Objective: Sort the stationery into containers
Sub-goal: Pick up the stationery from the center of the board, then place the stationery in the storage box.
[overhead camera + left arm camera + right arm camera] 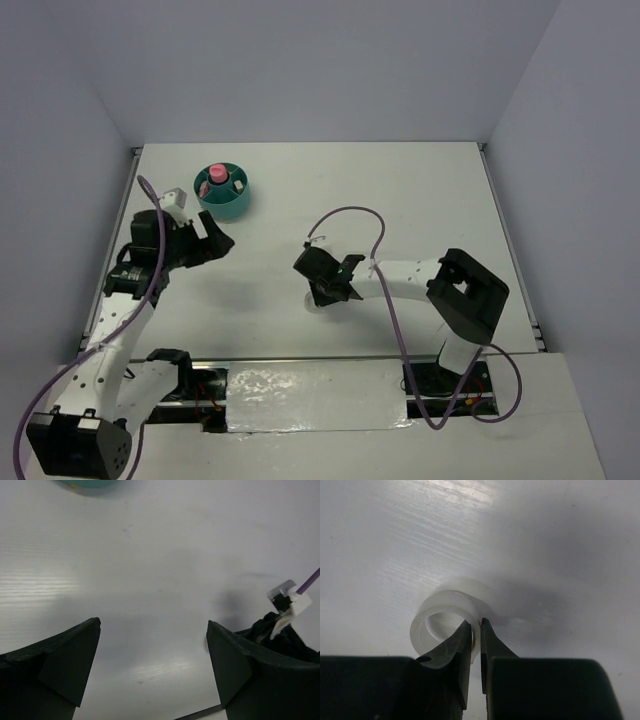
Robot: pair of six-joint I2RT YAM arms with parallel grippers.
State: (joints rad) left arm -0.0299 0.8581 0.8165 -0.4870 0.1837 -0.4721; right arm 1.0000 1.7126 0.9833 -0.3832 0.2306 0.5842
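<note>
Inside the teal organiser (pixel 236 208), a stubby pink stick (pixel 217 176).

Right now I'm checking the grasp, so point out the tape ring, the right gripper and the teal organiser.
tape ring (pixel 445 601): right wrist view, upper part of its rim.
right gripper (pixel 475 625): right wrist view, midway between fingertips pinching the ring's wall.
teal organiser (pixel 230 208): top external view, near outer wall.
</note>
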